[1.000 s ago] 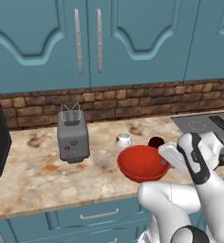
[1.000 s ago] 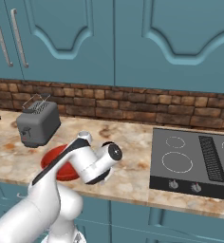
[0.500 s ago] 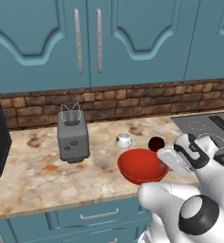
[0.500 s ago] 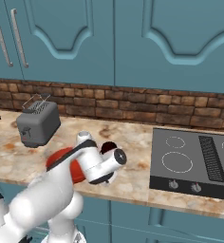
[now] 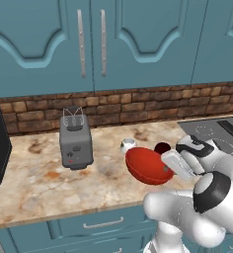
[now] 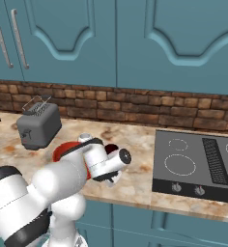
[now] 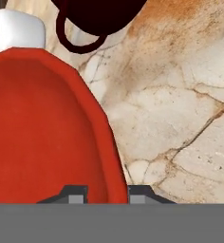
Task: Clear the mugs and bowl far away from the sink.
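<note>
Glossy red bowl (image 7: 47, 128), wide and shallow, with its rim pinched between the two dark fingertips (image 7: 75, 195) of the hand (image 7: 104, 197); jaws narrow, one tip inside the wall and one outside. Smooth curved interior, nothing inside as far as shown. In the left base view, bowl (image 5: 147, 165) tilted on edge just ahead of the hand (image 5: 174, 168), seemingly raised off the desk (image 5: 34, 188), though contact underneath hard to judge from this angle. Beyond the hand, past the bowl's far rim: white mug (image 7: 16, 29), small and round, plus dark maroon mug (image 7: 97, 14) with a thin looped handle, both standing on the desk close beside the bowl. Same pair in the left base view, white mug (image 5: 128, 145) and maroon mug (image 5: 162, 147). Desk of polished beige marble with brown veins and rusty patches. Farther off to the hand's left, boxy grey toaster (image 5: 75, 140) against the brick backsplash; to the hand's right, flat black stovetop (image 6: 198, 161).
</note>
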### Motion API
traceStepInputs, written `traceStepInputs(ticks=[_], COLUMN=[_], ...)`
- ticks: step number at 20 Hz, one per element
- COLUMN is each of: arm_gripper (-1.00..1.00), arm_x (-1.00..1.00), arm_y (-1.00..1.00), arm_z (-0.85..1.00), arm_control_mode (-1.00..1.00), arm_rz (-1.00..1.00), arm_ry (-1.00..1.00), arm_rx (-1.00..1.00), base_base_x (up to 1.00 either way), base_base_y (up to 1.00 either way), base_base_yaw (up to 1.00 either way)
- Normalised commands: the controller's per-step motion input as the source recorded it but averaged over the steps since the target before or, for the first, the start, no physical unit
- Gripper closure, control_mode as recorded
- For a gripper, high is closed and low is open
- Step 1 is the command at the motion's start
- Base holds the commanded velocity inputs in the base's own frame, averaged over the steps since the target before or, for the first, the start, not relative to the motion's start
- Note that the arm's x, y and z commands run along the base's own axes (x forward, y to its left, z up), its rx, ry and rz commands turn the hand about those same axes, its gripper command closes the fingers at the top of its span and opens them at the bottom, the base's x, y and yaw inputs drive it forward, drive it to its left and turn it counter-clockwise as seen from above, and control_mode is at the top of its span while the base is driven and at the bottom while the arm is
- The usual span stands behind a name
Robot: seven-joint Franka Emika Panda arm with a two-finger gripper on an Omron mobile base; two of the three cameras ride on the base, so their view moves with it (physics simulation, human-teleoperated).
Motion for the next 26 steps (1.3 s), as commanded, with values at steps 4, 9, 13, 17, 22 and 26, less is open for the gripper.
traceStepInputs(ticks=[4, 9, 13, 17, 22, 26], arm_gripper=[-1.0, -1.0, -1.0, -1.0, -1.0, -1.0], arm_x=[0.08, 0.0, -0.08, -0.32, -0.62, -0.79], arm_y=[0.19, 0.0, 0.0, -0.06, -0.02, 0.0], arm_z=[-0.06, 0.0, 0.06, 0.34, 0.79, 0.92], arm_control_mode=[-1.0, -1.0, -1.0, -1.0, -1.0, -1.0], arm_rz=[0.0, 0.0, 0.0, 0.0, 0.0, 0.0], arm_ry=[0.0, 0.0, 0.0, 0.0, 0.0, 0.0], arm_rx=[0.0, 0.0, 0.01, 0.1, 0.17, 0.02], base_base_x=[0.0, 0.0, 0.0, 0.0, 0.0, 0.0], base_base_y=[0.0, 0.0, 0.0, 0.0, 0.0, 0.0], base_base_yaw=[0.0, 0.0, 0.0, 0.0, 0.0, 0.0])
